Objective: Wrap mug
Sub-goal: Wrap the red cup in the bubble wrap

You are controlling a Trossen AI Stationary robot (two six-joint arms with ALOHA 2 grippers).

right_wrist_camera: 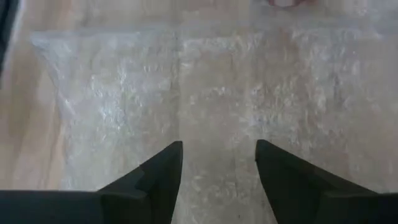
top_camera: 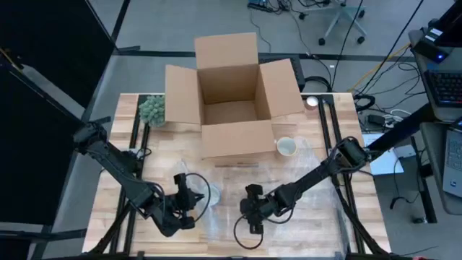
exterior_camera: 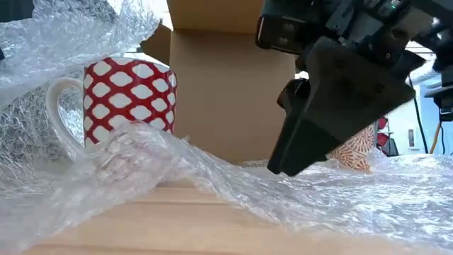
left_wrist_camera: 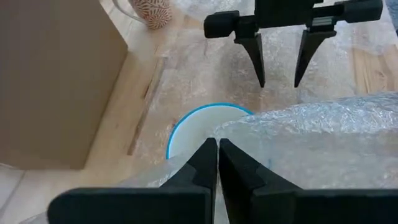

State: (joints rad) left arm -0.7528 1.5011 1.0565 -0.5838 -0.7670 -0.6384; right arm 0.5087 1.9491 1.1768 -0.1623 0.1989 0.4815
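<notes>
- Left gripper (left_wrist_camera: 217, 163) clenched on an edge of the bubble wrap (left_wrist_camera: 323, 140), fingers pressed together with the film pinched between them, low over the near-left part of the table (top_camera: 317, 217).
- Directly beyond those fingers, the red-and-white patterned mug (exterior_camera: 129, 92), upright on the wrap, blue-rimmed white interior visible from above, handle toward the left in the low view.
- Wrap lifted by that grip and draped over part of the mug's mouth; rest of the sheet spread flat across the table's near half, crumpled around the mug's base.
- Right gripper (right_wrist_camera: 219, 165) released, fingers spread wide apart, pointing down just above the flat wrap, holding nothing; just beside the mug, to its right in the high view.
- Farther back, an open cardboard box (top_camera: 232, 97) with flaps splayed, standing at the table's middle rear.
- Second mug (top_camera: 286, 146) with an orange-and-white pattern, upright near the box's right front corner, well apart from both grippers.
- Small green plant (top_camera: 152, 110) at the box's left side.
</notes>
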